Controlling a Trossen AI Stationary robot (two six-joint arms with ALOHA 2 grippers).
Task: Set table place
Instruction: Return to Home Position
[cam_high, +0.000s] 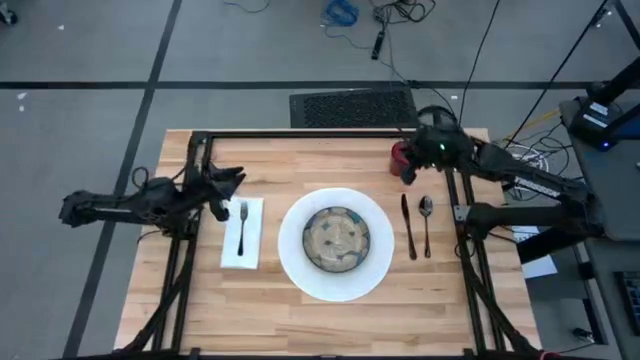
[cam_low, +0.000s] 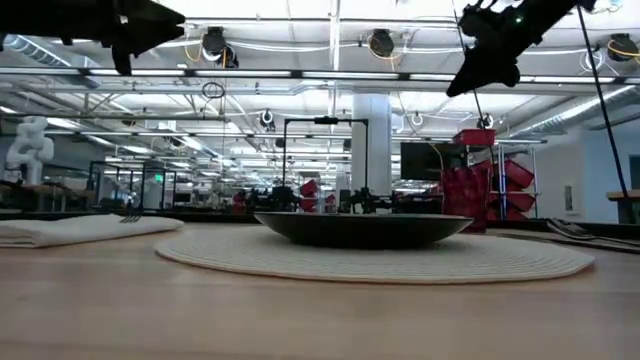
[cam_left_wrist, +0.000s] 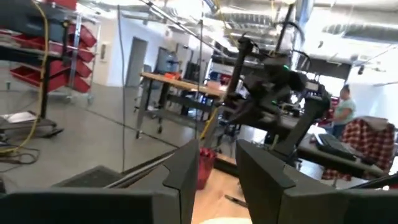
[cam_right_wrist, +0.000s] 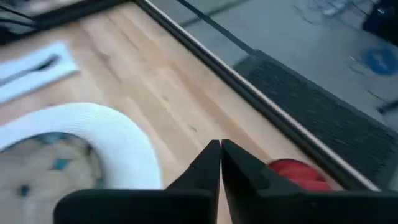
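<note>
- left gripper (cam_high: 236, 180): hangs over the bench's (cam_high: 300, 160) left rear, just past the far end of the napkin (cam_high: 241, 245). Low view shows it raised well clear of the top.
- Its fingers (cam_left_wrist: 185, 177) are apart w/ a plain gap btwn them. Nothing is held and nothing touched. The left wrist view looks through that gap at the red cup (cam_high: 399, 157) across the bench.
- right gripper (cam_high: 408, 170): over the right rear of the bench, directly above/beside the red cup. It is also high up in the low view.
- Its fingers (cam_right_wrist: 200, 173) are together, w/ only a hairline slit btwn the tips. They clamp nothing. In the right wrist view the cup sits off to one side of the tips, not btwn them.
- Place setting: the plate (cam_high: 295, 262) sits at bench ctr w/ the bowl (cam_high: 337, 238) inside it.
- The napkin lies flat just left of the plate, not touching it. The fork (cam_high: 243, 222) lies lengthwise on it, tines toward the rear.
- The knife (cam_high: 408, 228) & spoon (cam_high: 427, 222) lie side by side right of the plate. The knife is nearer the plate, and both are clear of its rim.
- The cup stands upright at the rear, just beyond the tips of the knife & spoon.
- A person (cam_left_wrist: 344, 109) stands far off in the room, seen in the left wrist view.
</note>
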